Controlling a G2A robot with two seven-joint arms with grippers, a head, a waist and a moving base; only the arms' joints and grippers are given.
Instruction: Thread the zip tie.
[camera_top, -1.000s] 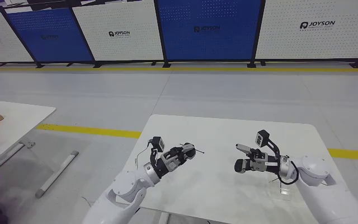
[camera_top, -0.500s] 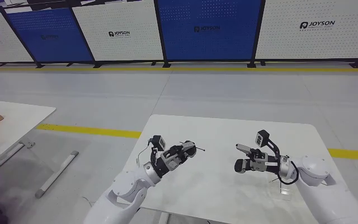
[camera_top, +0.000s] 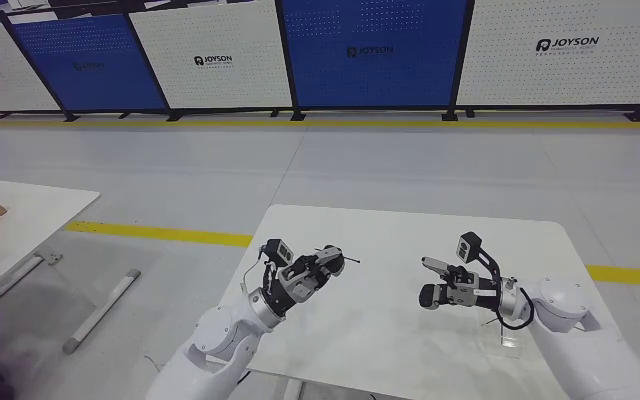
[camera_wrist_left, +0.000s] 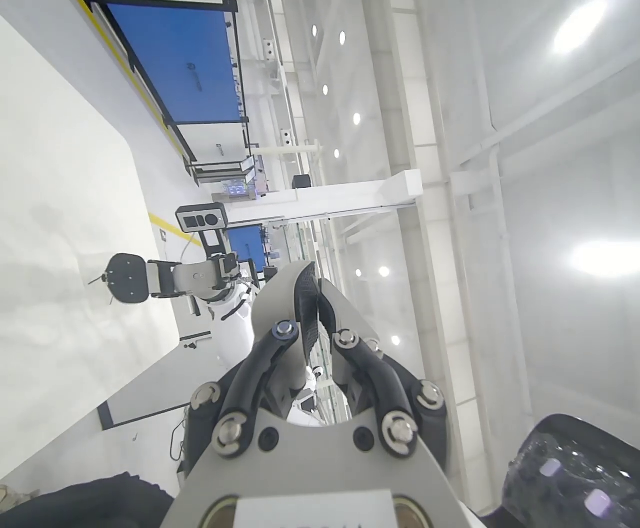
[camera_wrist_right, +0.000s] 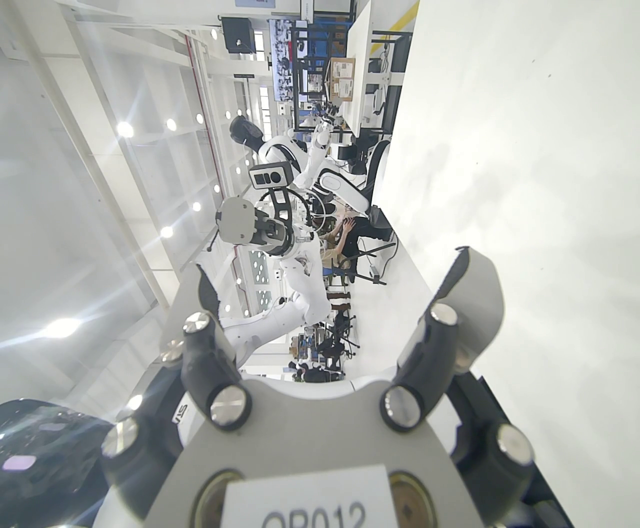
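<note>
Pinching the zip tie (camera_top: 352, 260) in the tightly closed left gripper (camera_top: 333, 262) above the worktop (camera_top: 400, 230), with its tail aimed toward the gaping, empty right gripper (camera_top: 428, 280), seemingly to line up threading.

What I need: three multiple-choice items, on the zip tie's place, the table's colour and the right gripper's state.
1. The zip tie is: A in the left gripper; B in a bin; C round a cable.
2. The table is: A blue; B white; C brown.
3. The right gripper is: A shut on a cup; B open; C shut, empty.
1 A: a thin dark strip juts from the shut left gripper. 2 B: its top is white. 3 B: its fingers stand wide apart.
</note>
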